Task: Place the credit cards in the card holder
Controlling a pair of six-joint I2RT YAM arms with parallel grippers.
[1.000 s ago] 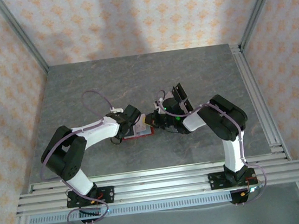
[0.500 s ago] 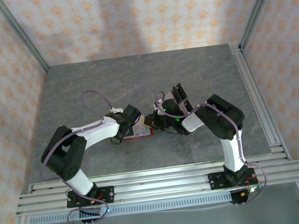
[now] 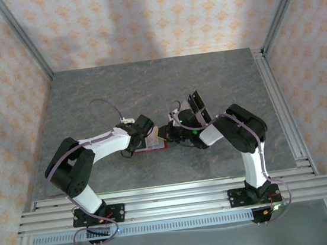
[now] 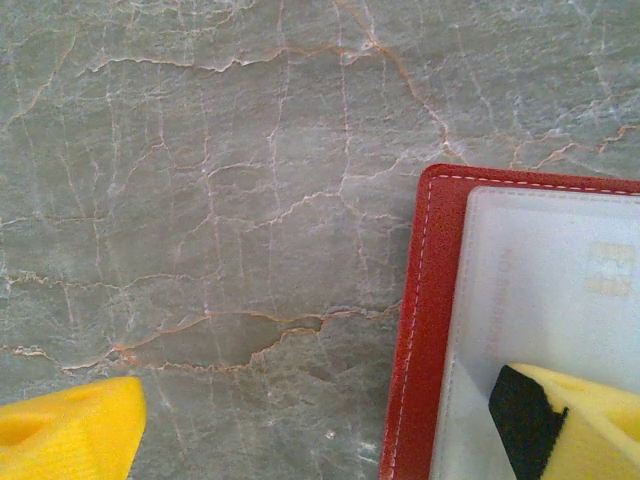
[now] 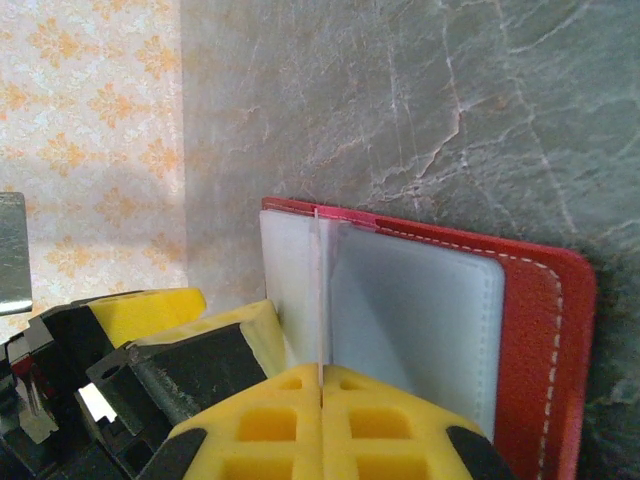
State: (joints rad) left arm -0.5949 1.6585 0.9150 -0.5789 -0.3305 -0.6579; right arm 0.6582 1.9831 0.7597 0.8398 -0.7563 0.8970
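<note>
The red card holder (image 3: 157,147) lies open on the table between both grippers. In the left wrist view its red edge (image 4: 430,330) frames a pale plastic pocket (image 4: 540,280) with a faint mark, lying flat on the inside. My left gripper (image 4: 315,430) is open; its right finger (image 4: 575,425) rests on that pale surface and the left finger (image 4: 65,435) stands over bare table. My right gripper (image 5: 321,375) is shut on a thin clear plastic leaf, seen edge-on, upright against the holder's pale pocket (image 5: 420,310). In the top view, the grippers (image 3: 144,134) (image 3: 167,133) nearly touch.
The grey marble table (image 3: 147,88) stretches behind the holder. Patterned walls enclose it on three sides, and a metal rail (image 3: 281,108) runs along the right edge. The left gripper's yellow finger (image 5: 235,330) sits right beside the right gripper's fingers.
The right gripper has crept a little to the left, closer over the card holder, with the plastic leaf in it. The left arm has stayed put.
</note>
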